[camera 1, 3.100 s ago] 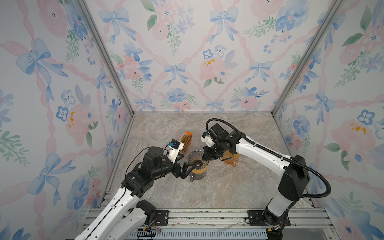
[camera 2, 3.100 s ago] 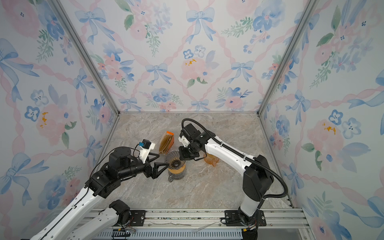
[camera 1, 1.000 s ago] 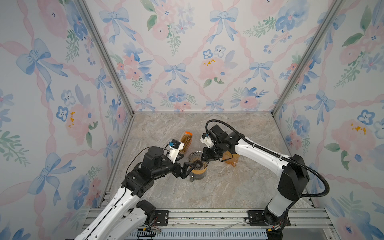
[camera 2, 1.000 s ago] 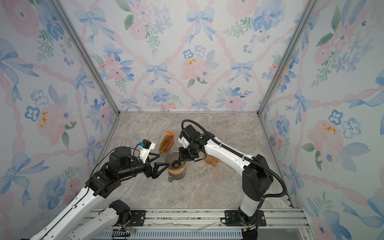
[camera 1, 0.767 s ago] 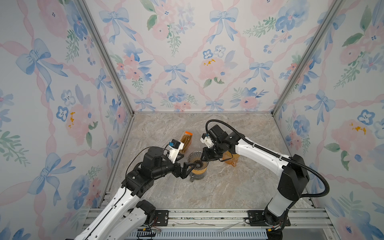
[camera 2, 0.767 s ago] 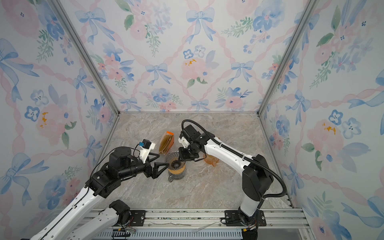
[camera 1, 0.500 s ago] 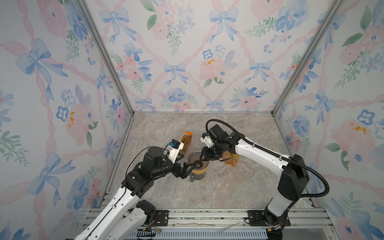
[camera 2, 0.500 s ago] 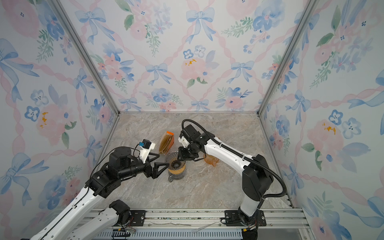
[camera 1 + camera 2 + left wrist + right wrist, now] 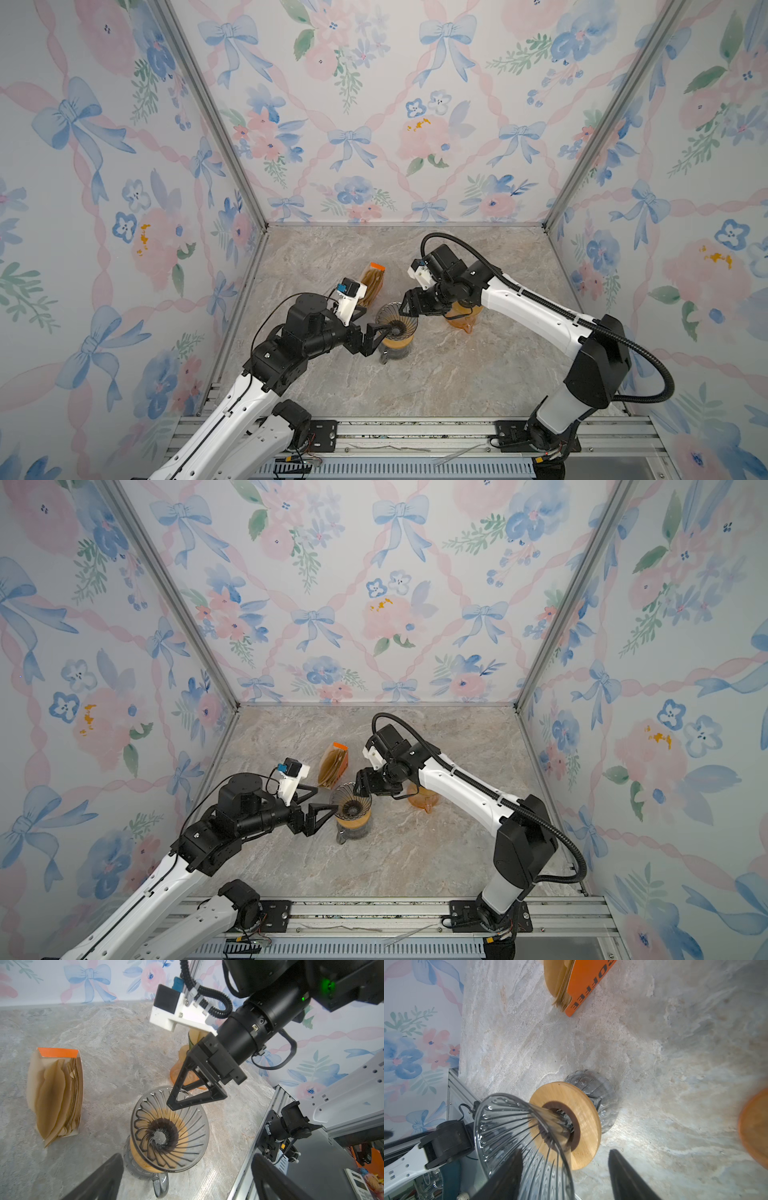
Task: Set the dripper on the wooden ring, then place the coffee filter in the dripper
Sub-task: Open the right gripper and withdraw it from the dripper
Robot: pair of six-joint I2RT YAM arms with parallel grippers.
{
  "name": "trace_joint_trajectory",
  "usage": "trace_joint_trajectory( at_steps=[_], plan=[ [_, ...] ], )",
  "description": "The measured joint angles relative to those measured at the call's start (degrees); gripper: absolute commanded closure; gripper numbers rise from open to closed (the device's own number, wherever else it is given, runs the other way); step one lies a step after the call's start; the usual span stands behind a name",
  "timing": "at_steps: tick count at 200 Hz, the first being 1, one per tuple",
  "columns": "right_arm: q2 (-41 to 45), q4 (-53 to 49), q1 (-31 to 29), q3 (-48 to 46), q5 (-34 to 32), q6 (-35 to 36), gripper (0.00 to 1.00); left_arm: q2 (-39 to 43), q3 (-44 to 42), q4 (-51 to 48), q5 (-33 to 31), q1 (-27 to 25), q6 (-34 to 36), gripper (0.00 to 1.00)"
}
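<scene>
Your dripper (image 9: 397, 320) is a clear glass cone with dark spiral ribs. It stands upright in a round wooden collar (image 9: 583, 1105) on top of a glass carafe (image 9: 598, 1088), at the middle of the worktop (image 9: 457, 374). Through the glass in the left wrist view you see only the tan of the collar and the dark hole at the cone's bottom.

The coffee filters (image 9: 52, 1093) you can make out are brown, folded papers. They are packed on edge in an open filter pack (image 9: 372, 280) with an orange top flap, which stands just behind the dripper toward the back wall.

Your right gripper (image 9: 564, 1153) is at the dripper's rim with its jaws apart. One finger shows through the glass at the cone and the other stands clear to the side, so they clamp nothing. Your left gripper (image 9: 326, 798) has its jaws spread wide and empty on the near left side of the dripper. One fingertip overlaps the rim in both top views, but you cannot tell whether it touches.

An orange translucent vessel (image 9: 461, 316) sits on the worktop behind the right arm, partly hidden by it.

The worktop is a grey-beige, marble-patterned slab. Wallpapered walls (image 9: 374, 104) close it in on three sides, with blue bows, pink ribbons and flowers, and they meet at aluminium corner posts. An aluminium rail (image 9: 415, 432) along the front edge carries both arm bases.
</scene>
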State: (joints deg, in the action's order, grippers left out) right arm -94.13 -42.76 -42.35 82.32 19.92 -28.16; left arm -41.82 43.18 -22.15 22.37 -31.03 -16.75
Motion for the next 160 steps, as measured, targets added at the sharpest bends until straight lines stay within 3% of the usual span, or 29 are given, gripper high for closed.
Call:
trace_joint_trajectory(
  at_steps=[35, 42, 107, 160],
  plan=[
    [5.25, 0.96, 0.31, -2.71, 0.0, 0.37, 0.0, 0.0, 0.09, -0.57, -3.08, 0.11, -0.26, 0.02],
    [6.6, 1.31, 0.46, -3.5, 0.0, 0.44, 0.04, -0.04, 0.24, -0.98, -3.76, 0.15, -0.39, 0.02],
    [20.79, 5.7, 1.05, -12.94, -1.05, 1.49, 0.04, -8.22, 7.54, -6.73, -9.94, 2.91, -0.85, 0.02],
    [29.27, 7.52, 1.07, -17.29, -2.34, 3.34, 0.04, -19.8, 16.04, -8.98, -12.52, 6.88, 1.86, 0.28]
  ],
)
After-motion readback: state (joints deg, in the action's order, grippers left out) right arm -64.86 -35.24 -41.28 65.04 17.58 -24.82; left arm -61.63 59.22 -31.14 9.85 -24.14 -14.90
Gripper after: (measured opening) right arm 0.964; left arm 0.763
